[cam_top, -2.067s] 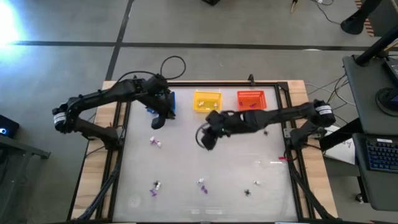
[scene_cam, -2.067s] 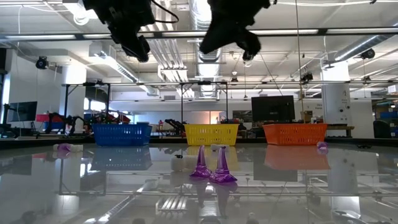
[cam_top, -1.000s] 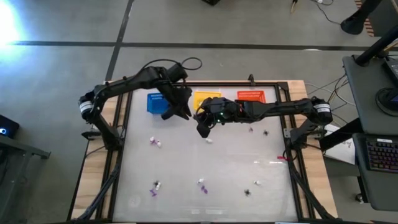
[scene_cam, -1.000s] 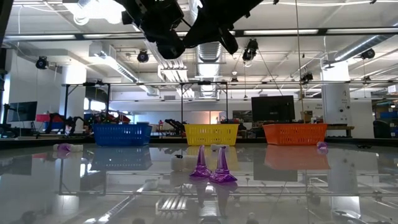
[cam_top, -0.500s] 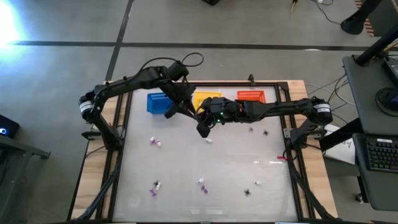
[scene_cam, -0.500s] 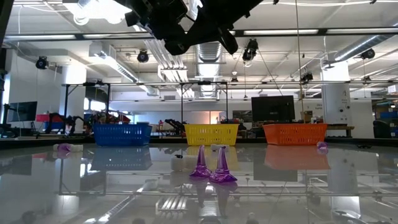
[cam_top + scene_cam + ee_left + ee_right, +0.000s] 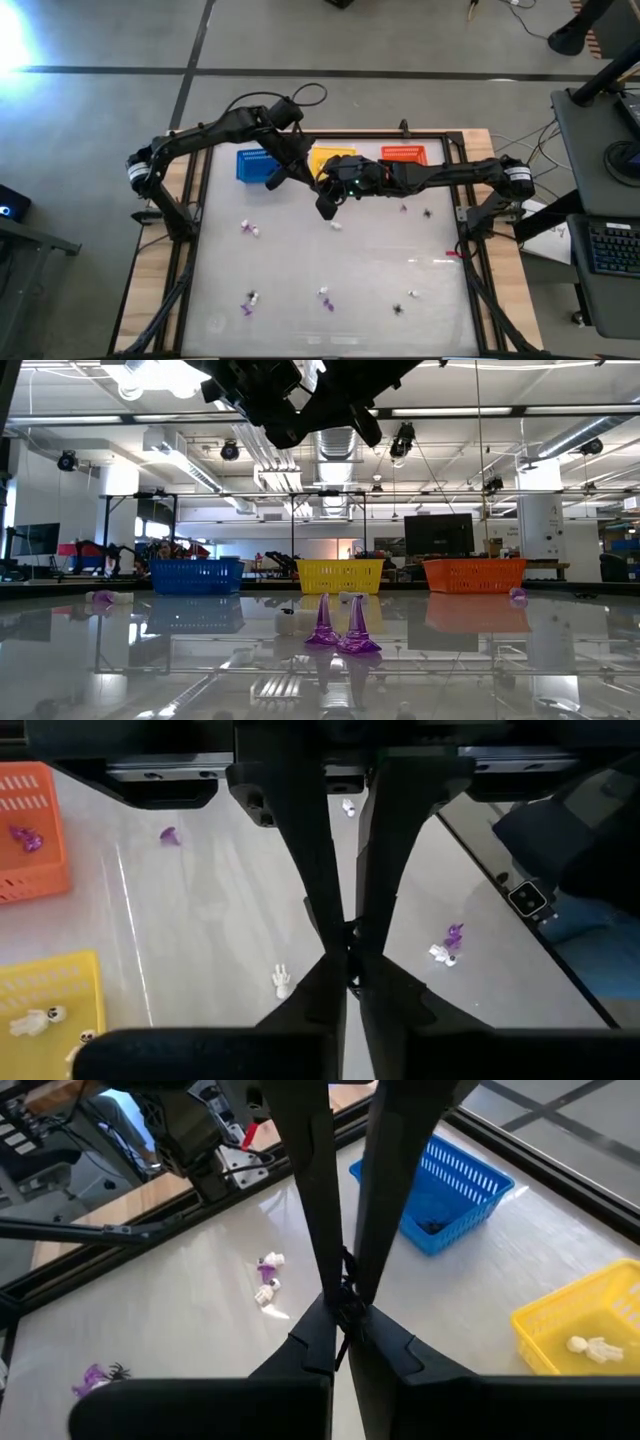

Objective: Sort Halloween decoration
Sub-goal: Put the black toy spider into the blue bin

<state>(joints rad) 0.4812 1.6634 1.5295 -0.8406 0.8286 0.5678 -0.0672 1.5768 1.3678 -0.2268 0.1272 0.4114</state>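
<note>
Halloween decoration, tiny white, purple and black plastic trinkets: sorting looks partly done. White figures lie in the yellow mesh basket (image 7: pixel 45 990), a purple piece in the orange-red mesh basket (image 7: pixel 25 805), something dark in the blue mesh basket (image 7: pixel 445 1180). Several remain loose on the pale tabletop (image 7: pixel 380 270), including a white and purple pair (image 7: pixel 249 229) and two purple cones (image 7: pixel 338 625). Left gripper (image 7: pixel 272 180) and right gripper (image 7: pixel 327 207), raised near the baskets, both pinched closed; a small black trinket held between their fingertips.
</note>
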